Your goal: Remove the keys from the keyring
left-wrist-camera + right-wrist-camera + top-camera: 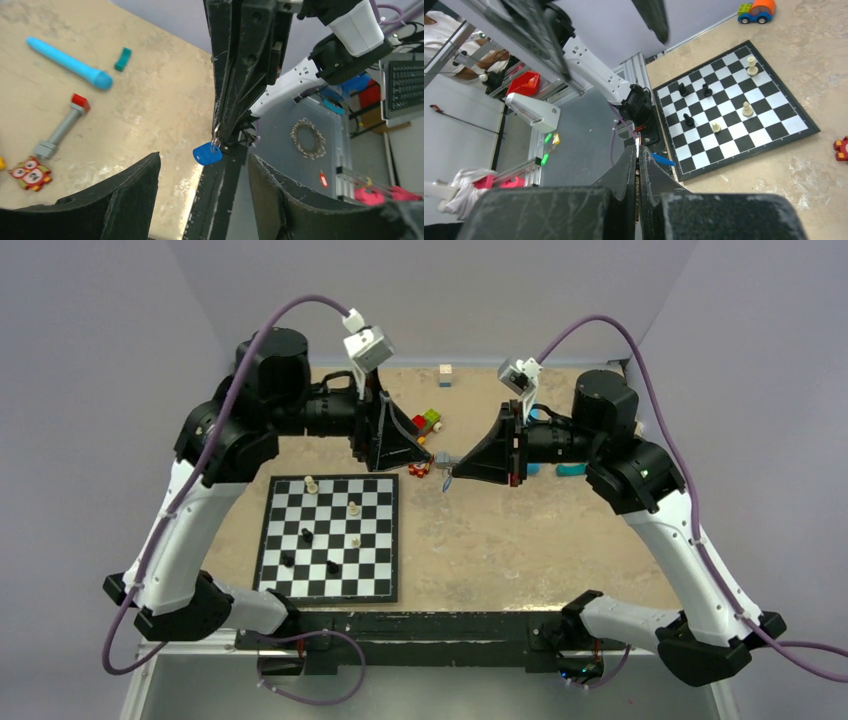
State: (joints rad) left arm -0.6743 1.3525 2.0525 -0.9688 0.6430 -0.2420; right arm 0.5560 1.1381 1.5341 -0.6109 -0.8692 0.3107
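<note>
My right gripper (638, 152) is shut on the thin metal ring of the keyring (207, 153). Its blue tag hangs just below the fingertips. In the right wrist view the tag (663, 160) pokes out to the right of the closed fingers. From above, the keyring (447, 480) dangles over the table's middle. My left gripper (203, 156) faces it with both fingers (132, 192) spread wide and nothing between them; the tag hangs just beyond the gap, untouched. From above, the left gripper (418, 453) sits close to the left of the right gripper (452, 470). The keys show in no view.
A chessboard (330, 538) with several pieces lies front left. Beyond the grippers lie a light-blue cylinder (70, 62), a grey bar with a red end (60, 131), an owl toy (31, 173), a teal block (122, 59) and a toy car (754, 11).
</note>
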